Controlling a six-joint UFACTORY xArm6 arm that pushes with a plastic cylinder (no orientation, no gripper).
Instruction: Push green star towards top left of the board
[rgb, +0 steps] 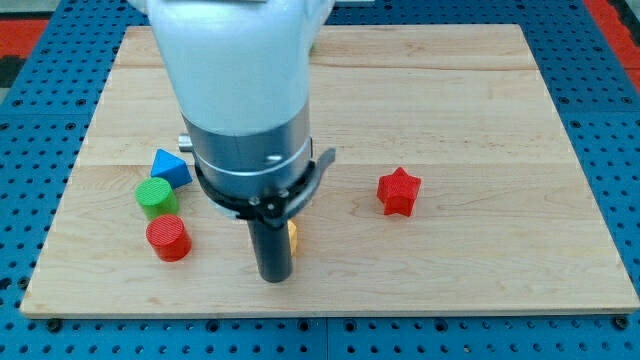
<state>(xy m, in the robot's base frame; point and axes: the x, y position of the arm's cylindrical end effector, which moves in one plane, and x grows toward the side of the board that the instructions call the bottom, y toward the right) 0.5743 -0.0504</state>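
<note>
The green star is not visible as a star. Only a thin green sliver (312, 44) shows at the arm's right edge near the view's top, and its shape cannot be made out. The large white and grey arm body (240, 90) covers the board's upper middle. My tip (272, 279) rests on the board near the view's bottom centre. A yellow block (293, 237) sits just right of the rod, mostly hidden by it. The tip is far below the green sliver.
A blue triangular block (170, 166), a green cylinder (155, 196) and a red cylinder (168, 238) cluster left of the rod. A red star (399, 192) lies to the right. The wooden board (480, 110) lies on a blue pegboard.
</note>
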